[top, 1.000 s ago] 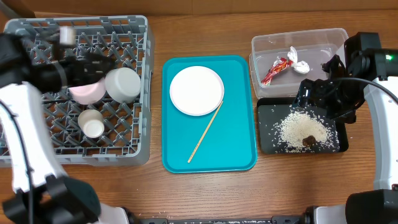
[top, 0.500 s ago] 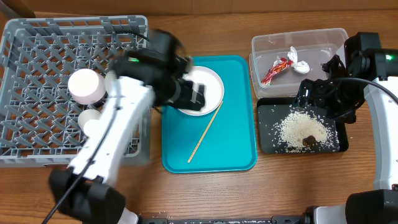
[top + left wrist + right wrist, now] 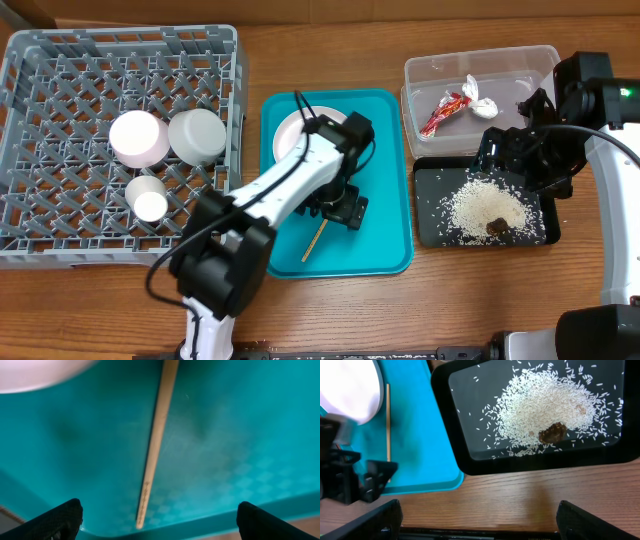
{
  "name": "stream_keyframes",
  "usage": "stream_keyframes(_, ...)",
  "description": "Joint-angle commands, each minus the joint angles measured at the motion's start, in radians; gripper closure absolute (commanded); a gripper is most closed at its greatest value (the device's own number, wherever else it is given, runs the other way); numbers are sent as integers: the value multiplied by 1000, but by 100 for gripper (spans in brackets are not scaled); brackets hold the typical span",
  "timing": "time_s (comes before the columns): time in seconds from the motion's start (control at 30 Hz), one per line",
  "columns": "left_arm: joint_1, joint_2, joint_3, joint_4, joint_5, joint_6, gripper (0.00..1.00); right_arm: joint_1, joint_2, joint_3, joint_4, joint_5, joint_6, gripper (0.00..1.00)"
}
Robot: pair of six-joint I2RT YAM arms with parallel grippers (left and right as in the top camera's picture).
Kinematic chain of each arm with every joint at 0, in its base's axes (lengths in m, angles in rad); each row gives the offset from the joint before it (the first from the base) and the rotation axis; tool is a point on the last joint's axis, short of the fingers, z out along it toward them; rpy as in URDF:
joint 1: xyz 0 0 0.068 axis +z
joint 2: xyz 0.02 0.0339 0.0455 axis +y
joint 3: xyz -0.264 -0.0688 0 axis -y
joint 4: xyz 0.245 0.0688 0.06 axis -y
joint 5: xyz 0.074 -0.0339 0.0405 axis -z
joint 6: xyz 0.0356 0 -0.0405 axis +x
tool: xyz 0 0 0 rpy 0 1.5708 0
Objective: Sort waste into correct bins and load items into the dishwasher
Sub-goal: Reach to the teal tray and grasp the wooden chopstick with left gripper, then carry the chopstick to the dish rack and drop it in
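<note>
Your left fingers (image 3: 55, 520) stand wide apart and empty above the teal tray (image 3: 385, 240), with a chopstick (image 3: 155, 450) lying under the gap. The plate (image 3: 288, 135) rests on that tray's far end. Your right fingers (image 3: 370, 520) are likewise spread, gripping nothing, near the right edge by the black tray (image 3: 451, 435) of rice (image 3: 545, 405). The wrapper (image 3: 445, 110) lies in the tub (image 3: 420, 70) at the far right corner.
</note>
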Motion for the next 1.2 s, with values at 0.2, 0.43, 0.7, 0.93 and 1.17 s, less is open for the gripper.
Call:
stream_keyframes(0.2, -21, 132, -12, 26, -31, -21, 24, 2, -10, 4, -1, -10, 0, 0)
stream_keyframes(0.43, -21, 143, -14, 24, -32, -21, 66, 2, -10, 4, -1, -11, 0, 0)
stream_keyframes(0.7, -22, 124, -13, 20, -32, -21, 86, 2, -10, 4, -2, -10, 0, 0)
stream_keyframes(0.93, -19, 14, -13, 27, -33, -10, 96, 2, -10, 4, -5, -10, 0, 0)
stream_keyframes(1.17, -19, -156, -13, 19, -39, 46, 96, 2, -10, 4, -5, -10, 0, 0)
